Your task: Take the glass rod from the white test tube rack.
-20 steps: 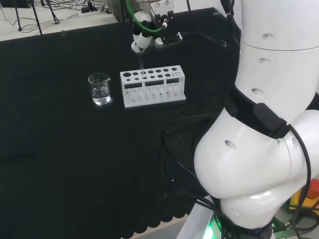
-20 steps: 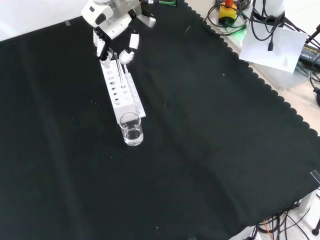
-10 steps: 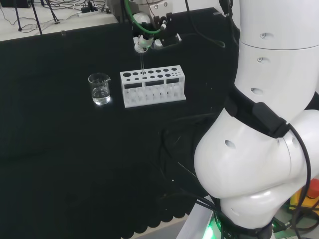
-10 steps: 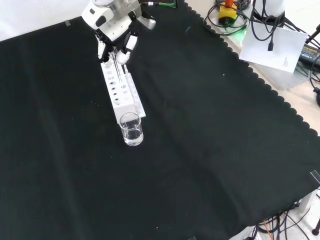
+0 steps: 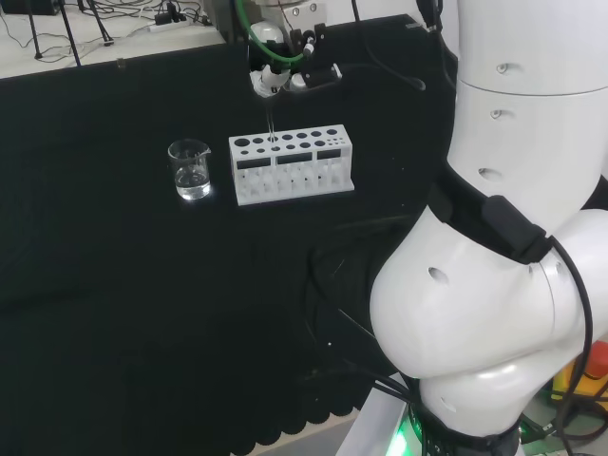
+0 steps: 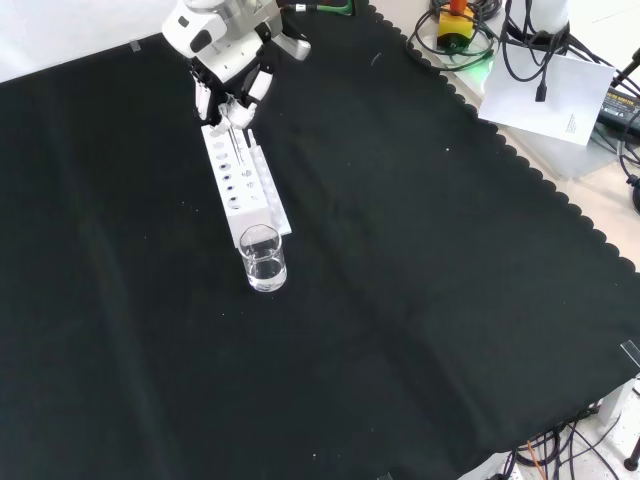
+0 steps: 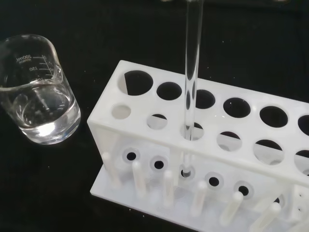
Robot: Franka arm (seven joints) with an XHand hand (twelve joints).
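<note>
In rack [image 7: 207,145], rod [image 7: 192,72] seemingly upright.

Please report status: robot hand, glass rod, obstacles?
Robot hand shut on glass rod. Rod upright, lower end in white rack hole. Beaker beside rack, apart.

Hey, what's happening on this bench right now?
The arm's hand is closed around the top of a glass rod that stands in a hole of the white test tube rack. The rod's lower end is still down inside the rack, so it isn't out yet. A small beaker with clear liquid stands just off one end of the rack.
</note>
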